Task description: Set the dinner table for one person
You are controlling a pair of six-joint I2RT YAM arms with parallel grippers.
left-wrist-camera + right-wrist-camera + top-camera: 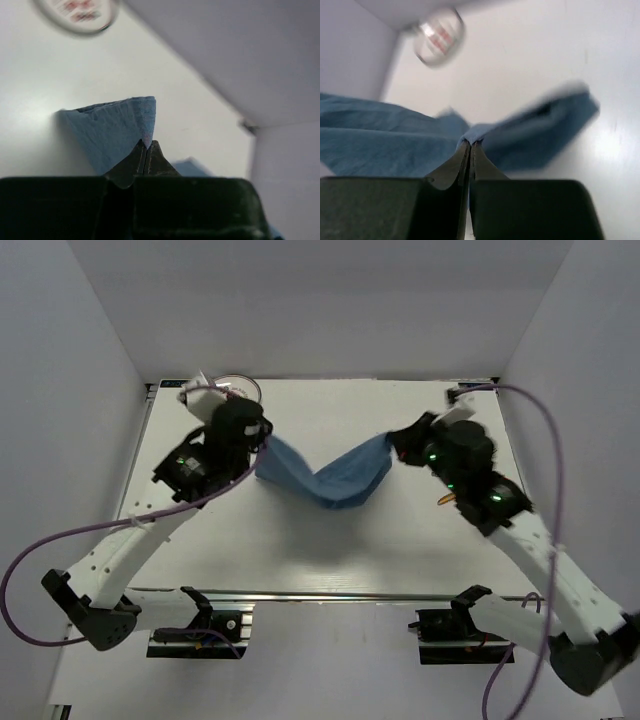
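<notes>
A blue cloth placemat (330, 478) hangs in a sag between my two grippers above the white dinner table (330, 550). My left gripper (262, 447) is shut on the placemat's left corner (120, 130). My right gripper (396, 445) is shut on its right corner (480, 132). The cloth's low middle dips toward the tabletop. In the left wrist view the pinched corner stands up from the closed fingertips (140, 148). In the right wrist view the cloth spreads to both sides of the closed fingertips (463, 148).
A round white plate (236, 386) with red marks sits at the table's far left corner, partly behind the left arm; it shows blurred in the wrist views (80, 12) (439, 36). A small orange item (446, 500) lies beside the right arm. White walls enclose three sides. A metal rail (330, 593) runs along the near edge.
</notes>
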